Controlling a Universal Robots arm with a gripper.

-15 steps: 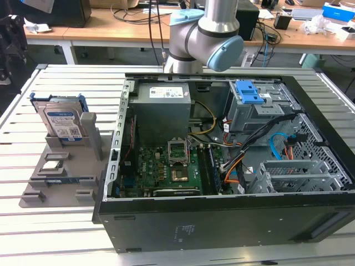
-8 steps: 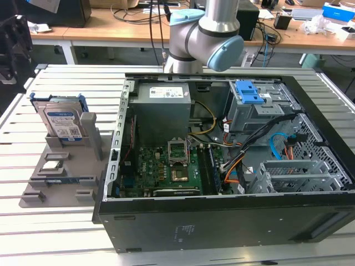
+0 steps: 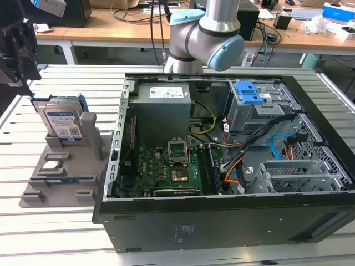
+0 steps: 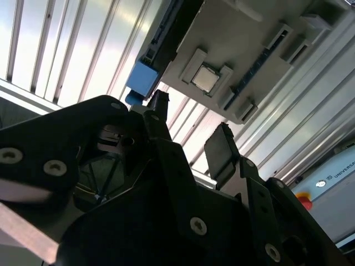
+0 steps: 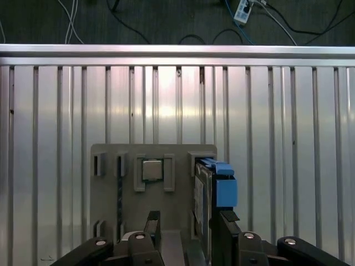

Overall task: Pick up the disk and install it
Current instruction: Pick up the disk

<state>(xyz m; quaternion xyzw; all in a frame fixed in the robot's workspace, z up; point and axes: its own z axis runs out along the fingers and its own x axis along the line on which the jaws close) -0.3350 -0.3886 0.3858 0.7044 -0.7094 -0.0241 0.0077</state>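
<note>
Two fingers (image 5: pixel 152 223) of the end effector (image 5: pixel 188 224) stand well apart in both wrist views, and I see nothing held between them. The disk (image 3: pixel 61 121) stands on edge in a slot of the grey holder (image 3: pixel 33 195), its label turned toward the exterior camera and its blue bracket (image 5: pixel 226 191) framing it. The holder lies on the slatted worktop (image 3: pixel 50 235), just beside the open computer case (image 3: pixel 222 221), on the exterior view's left of it. The end effector hangs above the holder, clear of the disk (no contact that I can make out). In the first wrist view the disk shows edge-on, next to a small square chip (image 5: pixel 152 169) seated in the same holder.
</note>
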